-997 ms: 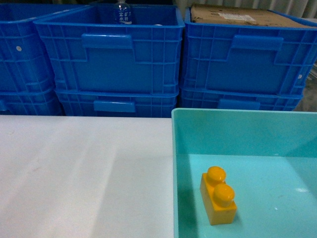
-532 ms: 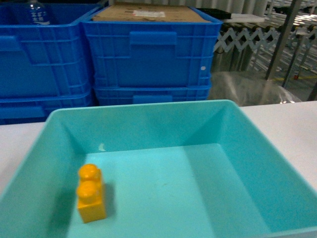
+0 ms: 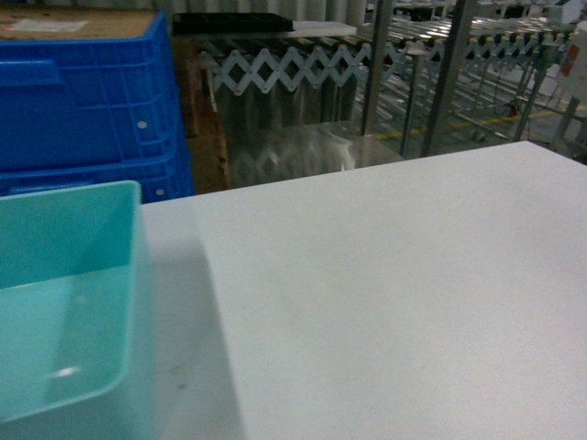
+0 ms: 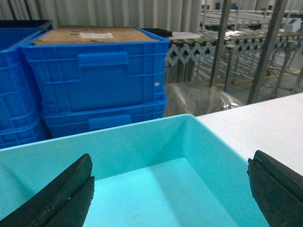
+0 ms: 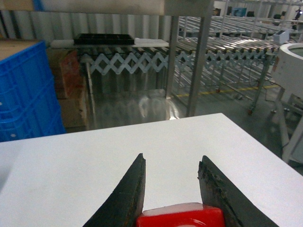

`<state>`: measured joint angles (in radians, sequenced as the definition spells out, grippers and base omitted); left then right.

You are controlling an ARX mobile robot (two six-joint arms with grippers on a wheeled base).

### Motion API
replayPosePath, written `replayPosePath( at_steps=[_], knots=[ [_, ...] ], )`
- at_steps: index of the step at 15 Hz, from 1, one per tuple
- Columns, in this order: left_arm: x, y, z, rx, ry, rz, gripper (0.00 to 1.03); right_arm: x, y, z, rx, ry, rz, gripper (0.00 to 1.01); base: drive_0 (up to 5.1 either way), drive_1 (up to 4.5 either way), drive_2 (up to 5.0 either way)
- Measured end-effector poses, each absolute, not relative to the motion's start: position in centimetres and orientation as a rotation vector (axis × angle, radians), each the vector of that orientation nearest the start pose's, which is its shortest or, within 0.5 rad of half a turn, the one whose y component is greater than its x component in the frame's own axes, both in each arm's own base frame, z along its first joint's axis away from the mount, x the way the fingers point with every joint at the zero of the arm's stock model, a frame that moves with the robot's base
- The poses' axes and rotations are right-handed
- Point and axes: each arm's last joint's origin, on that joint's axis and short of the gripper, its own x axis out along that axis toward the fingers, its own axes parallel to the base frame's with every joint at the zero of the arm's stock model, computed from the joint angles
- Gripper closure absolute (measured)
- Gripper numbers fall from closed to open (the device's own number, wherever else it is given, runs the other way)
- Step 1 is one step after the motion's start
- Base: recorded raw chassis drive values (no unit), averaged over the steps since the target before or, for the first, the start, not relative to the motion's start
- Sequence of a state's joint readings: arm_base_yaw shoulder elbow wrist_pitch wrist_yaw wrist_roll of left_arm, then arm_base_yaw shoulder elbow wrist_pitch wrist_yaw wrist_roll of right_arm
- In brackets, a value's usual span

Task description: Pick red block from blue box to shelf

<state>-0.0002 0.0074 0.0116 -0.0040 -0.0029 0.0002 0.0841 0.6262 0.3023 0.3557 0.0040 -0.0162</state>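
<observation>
Our right claw [image 5: 171, 182] pinches the red block [image 5: 181, 216] between its two dark fingers [image 5: 124, 198], the glossy brick sitting low at the root of the jaws at the bottom edge of the right wrist view, above the bare white worktop [image 5: 118, 156]. Our left claw [image 4: 170, 189] is spread wide, one dark finger at each lower corner of its wrist view, nothing between them, and it hangs over the open blue box [image 4: 156, 146], whose pale turquoise floor and far wall fill the space under it. From the head we see only the right-hand corner of that box at the lower left, resting on the worktop, with a broad stretch of white surface to its right; neither claw shows there. Behind the box stand stacked dark blue crates [image 4: 94, 85], the top one covered by a sheet of brown cardboard [image 4: 92, 35] with a white label. Farther back, beyond the worktop's far edge, we make out the steel shelf [image 5: 203, 56] with its upright posts, rows of roller rails and a grey scissor-lattice frame [image 5: 128, 61], with a black tray [image 5: 104, 39] lying on top of it.
</observation>
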Motion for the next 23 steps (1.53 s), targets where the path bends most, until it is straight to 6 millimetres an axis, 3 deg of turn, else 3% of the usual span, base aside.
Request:
replayPosePath(
  at_steps=[23],
  knots=[
    [9.75, 0.0, 16.66, 0.0, -0.001, 0.0, 0.05, 15.35, 1.28, 23.98, -0.015, -0.031, 0.08, 0.74, 3.0, -3.76, -3.8]
  ],
)
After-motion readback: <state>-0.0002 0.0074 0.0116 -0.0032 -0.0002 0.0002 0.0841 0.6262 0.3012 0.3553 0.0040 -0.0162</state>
